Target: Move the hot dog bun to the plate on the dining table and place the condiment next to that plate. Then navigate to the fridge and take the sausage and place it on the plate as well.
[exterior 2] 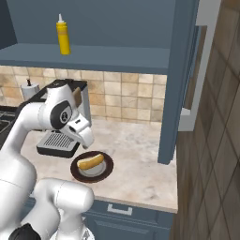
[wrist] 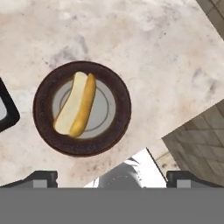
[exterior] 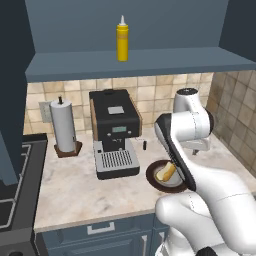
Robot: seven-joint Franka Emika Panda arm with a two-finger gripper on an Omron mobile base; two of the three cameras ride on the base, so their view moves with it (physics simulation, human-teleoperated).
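Observation:
The hot dog bun (wrist: 75, 104), pale tan and split, lies on a small dark brown dish (wrist: 118, 127) on the marbled kitchen counter. My gripper (wrist: 113, 178) hangs straight above it, open, with nothing between its fingertips (wrist: 41, 177). From the base, the bun (exterior: 166, 173) (exterior 2: 90, 161) shows on the dish just below the arm's hand. The condiment (exterior: 122, 42) (exterior 2: 63, 37), a yellow squeeze bottle with a white nozzle, stands upright on the blue shelf above the counter. The plate, the dining table, the fridge and the sausage are out of view.
A black coffee machine (exterior: 115, 132) (exterior 2: 56, 143) stands left of the dish. A paper towel roll (exterior: 64, 125) is further left, and a stove (exterior: 15, 200) lies at the counter's left end. A tiled wall bounds the counter on the right.

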